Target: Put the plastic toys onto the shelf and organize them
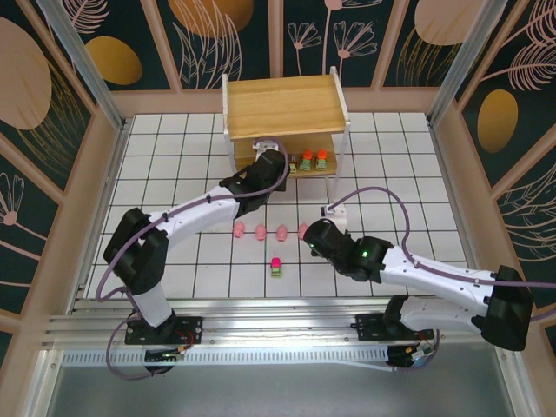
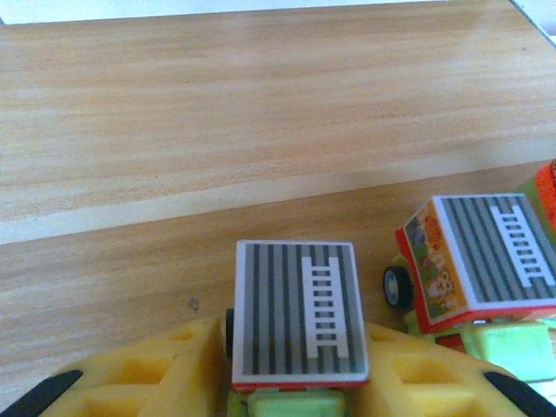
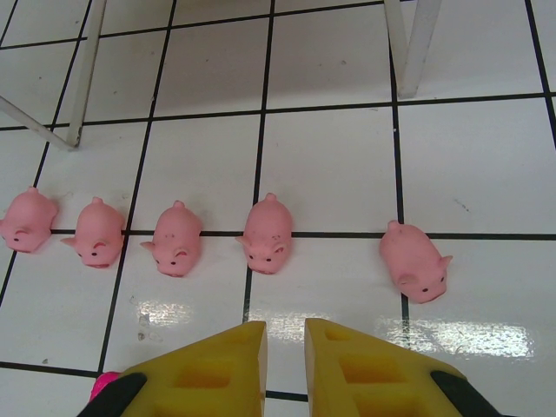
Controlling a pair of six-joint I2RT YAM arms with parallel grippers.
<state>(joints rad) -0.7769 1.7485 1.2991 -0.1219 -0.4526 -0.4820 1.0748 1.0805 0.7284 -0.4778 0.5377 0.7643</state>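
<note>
left gripper [image 2: 295,347] straddling toy truck [image 2: 300,304] on shelf board [image 2: 261,104], can't tell if pinching or loose, right gripper [image 3: 285,347] fingers nearly pressed together, empty, by five pink pigs [image 3: 267,233] on table [image 3: 330,156]

The white, black-gridded worktop [image 1: 174,174] carries the shelf [image 1: 282,104]. Block toys [image 2: 486,256] stand side by side on the shelf's lower board [image 2: 130,252]. In front of the shelf, five pigs [image 3: 268,234] stand in a row on the worktop. One pink-topped block [image 1: 276,267] sits past them, farther from the shelf.
</note>
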